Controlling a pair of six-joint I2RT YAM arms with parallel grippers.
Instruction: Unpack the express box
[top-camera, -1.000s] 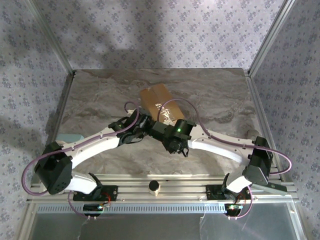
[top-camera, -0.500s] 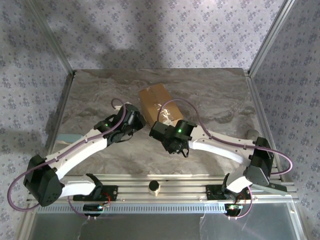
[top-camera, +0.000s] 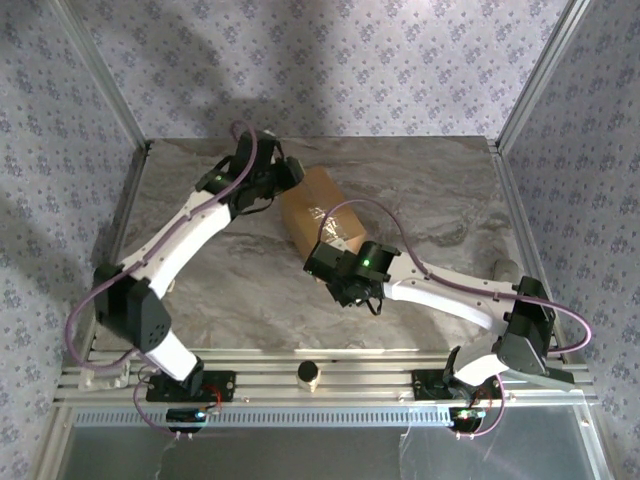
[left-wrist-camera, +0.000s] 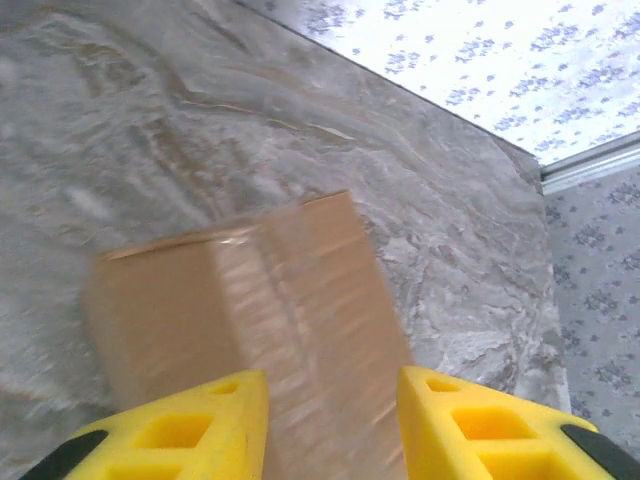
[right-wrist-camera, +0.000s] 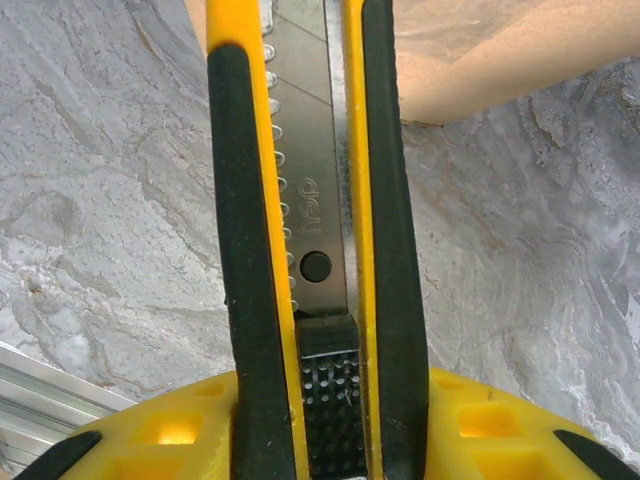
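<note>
Down at the near edge, the aluminium rail (top-camera: 330, 385) carried both arm bases, and a small pale cylinder (top-camera: 308, 373) sat on it between them, untouched. A little further in, the right gripper (right-wrist-camera: 320, 440) had its jaws clamped on a yellow-and-black utility knife (right-wrist-camera: 315, 200). The handle ran straight out between the fingers and the segmented steel blade pointed at the near corner of the express box (top-camera: 312, 205). That looked like the whole plan, a cutter lined up for the taped seam, though the blade tip ran off the top of the wrist view, so whether it touched cardboard could not be told. The box itself lay around the middle of the bench (top-camera: 430, 190), turned at an angle to the edges, flaps down and a glossy strip of tape along its top. By that, the unpacking had not got past the seal. Beyond it, the left gripper (left-wrist-camera: 332, 392) hung at the box's far-left side, jaws standing moderately apart with nothing pinched between them, the box blurred just beneath. A fair guess was that it was there to steady the carton against the push of the knife. The bench looked like grey-brown marbled stone, smooth and flat. Behind it all, pale panels (top-camera: 350, 70) with a small floral print closed in the cell on three sides, joined by slim metal posts (top-camera: 530, 85).
</note>
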